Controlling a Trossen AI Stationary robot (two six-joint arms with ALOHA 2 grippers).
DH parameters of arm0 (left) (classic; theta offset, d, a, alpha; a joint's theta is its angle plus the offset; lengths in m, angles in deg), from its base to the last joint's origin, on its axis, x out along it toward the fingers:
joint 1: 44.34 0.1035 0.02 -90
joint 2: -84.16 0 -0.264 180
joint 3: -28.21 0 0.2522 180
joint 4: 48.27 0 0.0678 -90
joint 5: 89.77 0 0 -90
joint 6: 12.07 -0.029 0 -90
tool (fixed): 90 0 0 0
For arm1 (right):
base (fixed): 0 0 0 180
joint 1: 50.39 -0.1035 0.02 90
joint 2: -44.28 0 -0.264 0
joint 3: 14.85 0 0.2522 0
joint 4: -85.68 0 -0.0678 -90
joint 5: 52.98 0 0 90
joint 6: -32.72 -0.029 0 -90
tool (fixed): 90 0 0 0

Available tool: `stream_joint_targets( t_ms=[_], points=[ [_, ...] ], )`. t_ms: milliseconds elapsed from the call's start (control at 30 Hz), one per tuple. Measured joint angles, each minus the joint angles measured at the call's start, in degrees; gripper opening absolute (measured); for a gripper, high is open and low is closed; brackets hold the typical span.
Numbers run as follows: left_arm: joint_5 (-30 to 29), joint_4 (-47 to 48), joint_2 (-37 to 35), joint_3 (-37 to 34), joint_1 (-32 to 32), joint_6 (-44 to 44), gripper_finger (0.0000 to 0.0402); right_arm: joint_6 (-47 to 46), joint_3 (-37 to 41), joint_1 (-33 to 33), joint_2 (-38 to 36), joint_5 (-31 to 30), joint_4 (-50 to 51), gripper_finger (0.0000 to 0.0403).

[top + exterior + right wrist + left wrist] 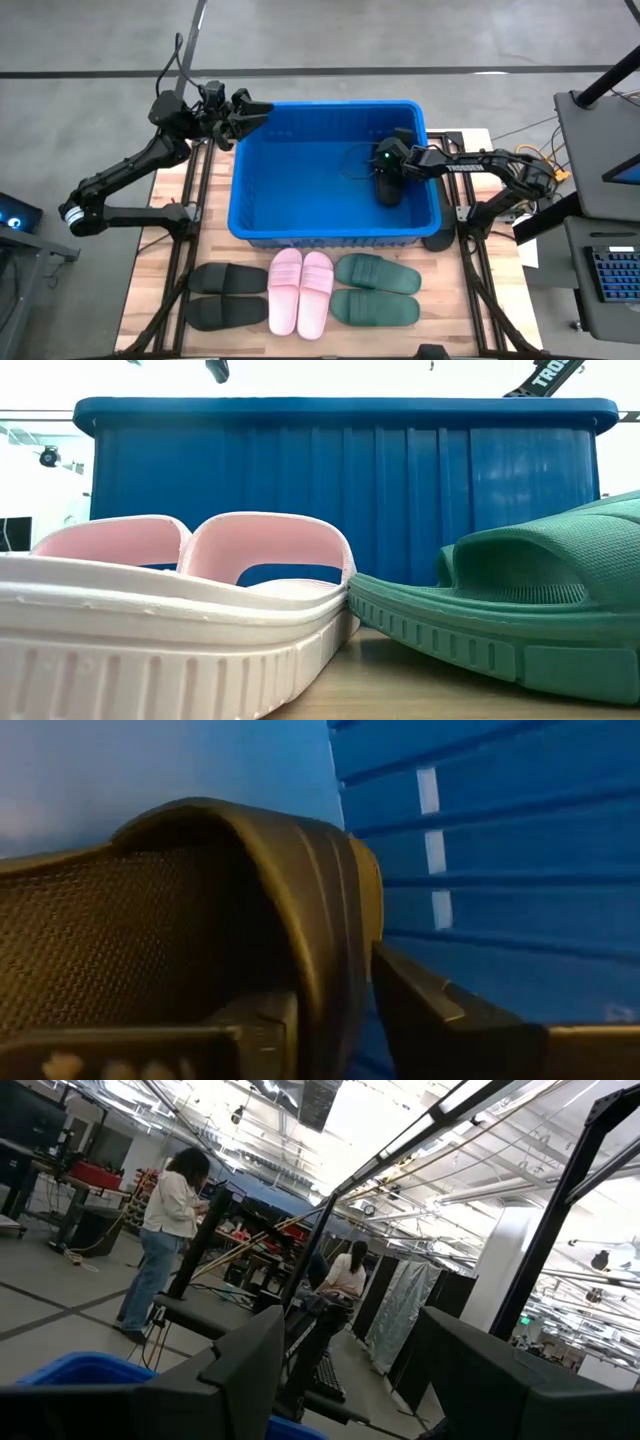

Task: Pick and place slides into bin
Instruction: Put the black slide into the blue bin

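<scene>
Right claw (387, 178) is at black slide (388, 190) lengthwise front-to-back in bin (250, 190).

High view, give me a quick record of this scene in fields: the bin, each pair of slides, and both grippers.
bin: blue bin at the table's middle
black slide in bin: black slide inside, near the bin's right wall
right gripper: right gripper in the bin, fingers part open around the black slide's strap
left gripper: left gripper above the bin's far-left corner, open, holding nothing
black pair: black pair on the table, leftmost
pink pair: pink pair, middle
green pair: green pair, rightmost
</scene>
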Motion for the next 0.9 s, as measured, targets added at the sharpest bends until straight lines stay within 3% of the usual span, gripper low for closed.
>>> stream_joint_targets(
  t_ms=[333, 567, 900],
  points=[
    [0.11, 0.00, 0.00, 0.00, 0.00, -0.01, 0.0217, -1.44, -4.34, -0.03, -0.26, 2.10, 7.29, 0.0150],
    [0.20, 0.00, 0.00, 0.00, 0.00, -0.23, 0.0217, -6.26, -10.21, 0.21, -0.33, 7.92, 18.90, 0.0164],
    [0.44, 0.00, 0.00, 0.00, 0.00, -0.31, 0.0217, -7.38, -15.81, 0.28, -0.40, 10.21, 29.43, 0.0166]
  ],
)
